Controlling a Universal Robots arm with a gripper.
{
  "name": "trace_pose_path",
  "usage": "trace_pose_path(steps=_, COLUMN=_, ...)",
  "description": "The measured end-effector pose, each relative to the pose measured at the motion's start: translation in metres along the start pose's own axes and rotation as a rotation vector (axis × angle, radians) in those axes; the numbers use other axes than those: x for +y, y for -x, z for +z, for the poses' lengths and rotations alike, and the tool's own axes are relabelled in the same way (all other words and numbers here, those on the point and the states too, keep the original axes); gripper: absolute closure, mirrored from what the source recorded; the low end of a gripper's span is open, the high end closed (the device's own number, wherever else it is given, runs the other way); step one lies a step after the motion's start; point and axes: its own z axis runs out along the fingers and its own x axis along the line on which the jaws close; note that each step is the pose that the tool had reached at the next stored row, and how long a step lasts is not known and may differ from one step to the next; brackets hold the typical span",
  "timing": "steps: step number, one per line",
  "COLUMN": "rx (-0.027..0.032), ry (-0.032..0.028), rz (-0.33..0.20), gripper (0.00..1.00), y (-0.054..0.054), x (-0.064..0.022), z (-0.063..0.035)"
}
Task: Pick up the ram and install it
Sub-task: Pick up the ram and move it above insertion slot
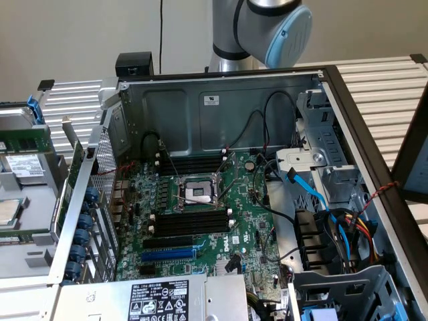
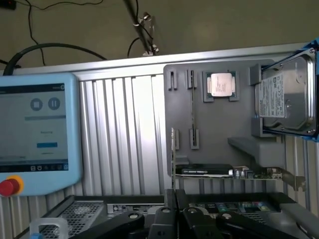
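The ram [image 2: 192, 107] is in my gripper, seen as a thin strip; another stands on its edge between small holders on the grey parts tray [image 2: 219, 129], some way ahead of my gripper. My gripper [image 2: 174, 211] shows as black fingers [image 2: 162, 219] with the ram held between them; it is shut on it and hangs near the computer case's edge [image 2: 124, 206]. The open case holds the green motherboard [image 1: 247, 214] with long black memory slots [image 1: 190, 224] on either side of the processor socket [image 1: 198, 192]. The arm's grey and blue joint [image 1: 274, 23] sits above the case's back wall.
The tray also carries a processor [image 2: 222, 83], a hard drive [image 2: 286, 94] in a blue caddy and an expansion card [image 2: 209, 171]. A teach pendant [image 2: 35, 134] lies on the slatted table beside the tray. Cables [image 1: 334, 221] and drive bays crowd the case's side on the exterior view's right.
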Motion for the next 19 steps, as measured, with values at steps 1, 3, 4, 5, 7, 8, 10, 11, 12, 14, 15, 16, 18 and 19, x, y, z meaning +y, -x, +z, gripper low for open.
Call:
trace_pose_path(steps=1, rx=0.0000, ry=0.0000, rz=0.000, gripper=0.88, y=0.000, x=-0.0041, z=0.0007)
trace_pose_path(steps=3, rx=0.0000, ry=-0.0001, rz=0.000, gripper=0.88, y=0.001, x=-0.0117, z=0.0018)
trace_pose_path(steps=4, rx=0.0000, ry=-0.0001, rz=0.000, gripper=0.88, y=0.001, x=-0.0155, z=0.0023)
trace_pose_path(steps=5, rx=-0.0001, ry=-0.0001, rz=0.000, gripper=0.88, y=0.002, x=-0.0198, z=0.0028)
trace_pose_path(steps=7, rx=0.0001, ry=0.0000, rz=0.000, gripper=0.88, y=0.003, x=-0.0279, z=0.0032)
trace_pose_path(steps=8, rx=0.0000, ry=-0.0001, rz=0.000, gripper=0.88, y=0.003, x=-0.0315, z=0.0033)
trace_pose_path(steps=10, rx=0.0000, ry=-0.0001, rz=0.000, gripper=0.88, y=0.004, x=-0.0390, z=0.0035)
trace_pose_path(steps=11, rx=0.0000, ry=0.0000, rz=0.000, gripper=0.88, y=0.004, x=-0.0429, z=0.0035)
trace_pose_path(steps=12, rx=-0.0001, ry=-0.0001, rz=0.000, gripper=0.88, y=0.004, x=-0.0470, z=0.0034)
trace_pose_path(steps=14, rx=0.0000, ry=0.0000, rz=0.000, gripper=0.88, y=0.005, x=-0.0558, z=0.0026)
trace_pose_path(steps=15, rx=0.0000, ry=0.0000, rz=0.000, gripper=0.88, y=0.005, x=-0.0603, z=0.0020)
trace_pose_path(steps=16, rx=0.0001, ry=0.0000, rz=0.000, gripper=0.88, y=0.006, x=-0.0648, z=0.0013)
trace_pose_path(steps=18, rx=0.0000, ry=-0.0001, rz=0.000, gripper=0.88, y=0.006, x=-0.0735, z=0.0001)
trace_pose_path(steps=19, rx=0.0000, ry=0.0000, rz=0.000, gripper=0.88, y=0.007, x=-0.0784, z=-0.0006)
